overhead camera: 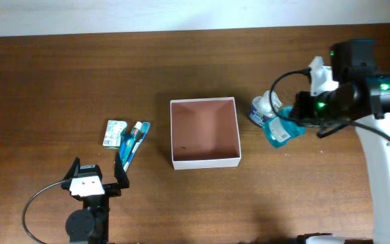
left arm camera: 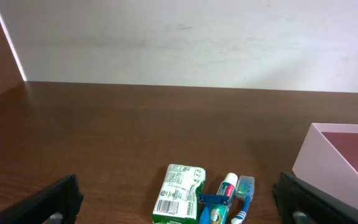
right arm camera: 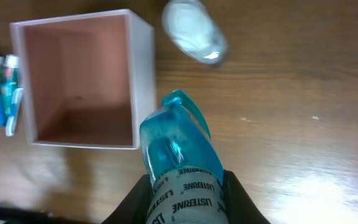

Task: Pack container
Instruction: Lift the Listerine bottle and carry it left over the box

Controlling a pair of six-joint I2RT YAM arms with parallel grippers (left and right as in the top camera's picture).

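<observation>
The container (overhead camera: 205,132), empty in the middle of the desk (overhead camera: 59,81), looks light, thin-walled and easily shoved, best steadied by a wall rim if at all, while the right hand (right arm camera: 188,199) pinches a slick teal Listerine bottle (right arm camera: 179,149) beside it and the left hand (overhead camera: 98,173) hangs spread.

The blue mouthwash bottle (right arm camera: 180,163) bears a label reading LISTERINE, printed several times

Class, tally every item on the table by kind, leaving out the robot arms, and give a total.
Box: 1
Bottles: 2, the Listerine bottle and the white bottle
Green packet: 1
Toothbrush: 1
Toothpaste tube: 1
Razor: 1
Total: 7
</observation>
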